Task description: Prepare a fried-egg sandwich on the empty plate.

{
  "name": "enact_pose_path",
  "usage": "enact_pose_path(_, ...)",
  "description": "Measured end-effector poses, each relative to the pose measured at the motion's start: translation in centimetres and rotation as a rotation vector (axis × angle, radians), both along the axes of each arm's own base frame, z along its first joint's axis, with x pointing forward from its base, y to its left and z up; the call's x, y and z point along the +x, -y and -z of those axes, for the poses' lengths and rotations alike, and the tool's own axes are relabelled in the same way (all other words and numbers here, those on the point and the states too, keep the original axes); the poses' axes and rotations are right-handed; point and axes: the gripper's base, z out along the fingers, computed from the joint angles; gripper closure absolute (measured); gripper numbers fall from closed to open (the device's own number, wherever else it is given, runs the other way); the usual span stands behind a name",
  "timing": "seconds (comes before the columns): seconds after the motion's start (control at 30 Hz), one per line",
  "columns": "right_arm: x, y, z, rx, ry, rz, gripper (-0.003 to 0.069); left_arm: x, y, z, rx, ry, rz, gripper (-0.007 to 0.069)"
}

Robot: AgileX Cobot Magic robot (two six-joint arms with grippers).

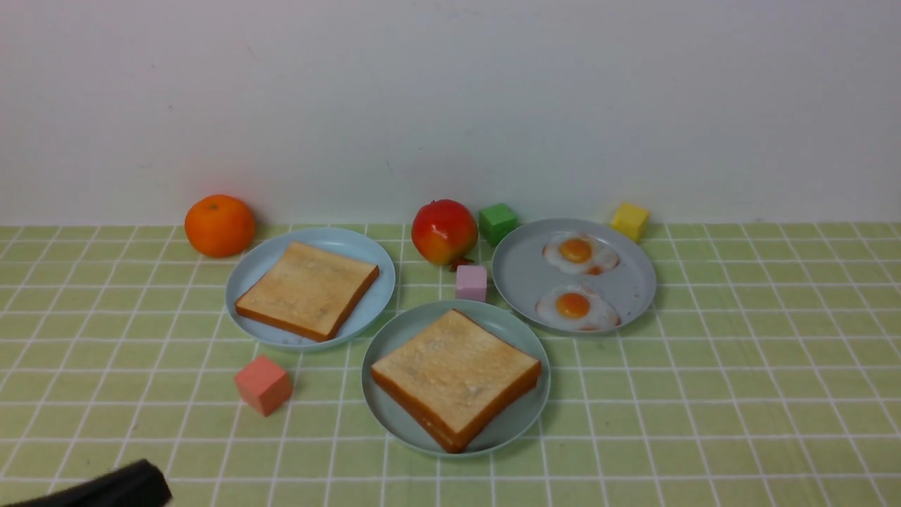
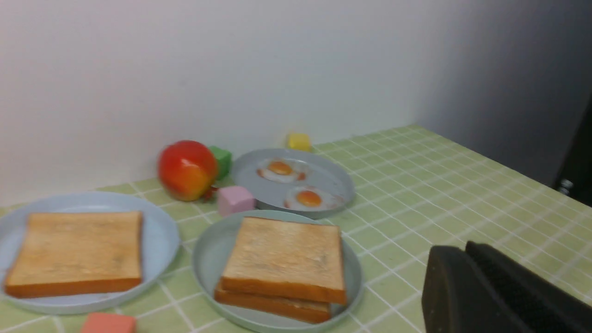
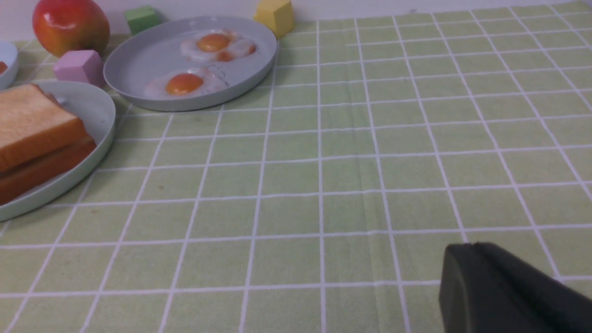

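Observation:
The mint-green plate sits at the centre front and holds two stacked toast slices; the top slice lies over the lower slice. A thin pale strip shows between them in the left wrist view; I cannot tell if it is an egg. Two fried eggs lie on the grey-blue plate. My left gripper is shut and empty, raised at the front left. My right gripper is shut and empty, right of the plates and outside the front view.
A sky-blue plate holds one toast slice. An orange, a red fruit, and green, yellow, pink and salmon cubes stand around the plates. A wall closes the back.

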Motion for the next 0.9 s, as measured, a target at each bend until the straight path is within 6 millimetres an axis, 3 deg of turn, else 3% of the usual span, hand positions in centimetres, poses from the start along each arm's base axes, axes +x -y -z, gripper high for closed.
enact_pose_path(0.07,0.0,0.0,0.0,0.0,0.0,0.0,0.0652,-0.1,-1.1,0.1,-0.037,-0.02,-0.126,0.0637)
enact_pose_path(0.27,0.0,0.0,0.0,0.0,0.0,0.0,0.0647,-1.0,-3.1,1.7,-0.064,-0.13,-0.422,0.0638)
enact_pose_path(0.37,0.0,0.0,0.0,0.0,0.0,0.0,0.0644,-0.7,-3.8,4.9,-0.025,-0.276,-0.573,0.0638)
enact_pose_path(0.5,0.0,0.0,0.0,0.0,-0.001,0.0,0.0642,-0.5,-3.9,7.9,-0.012,-0.382,-0.616,0.0638)
enact_pose_path(0.9,0.0,0.0,0.0,0.0,0.0,0.0,0.0637,-0.5,-3.9,8.0,-0.035,-0.383,-0.615,0.0638)
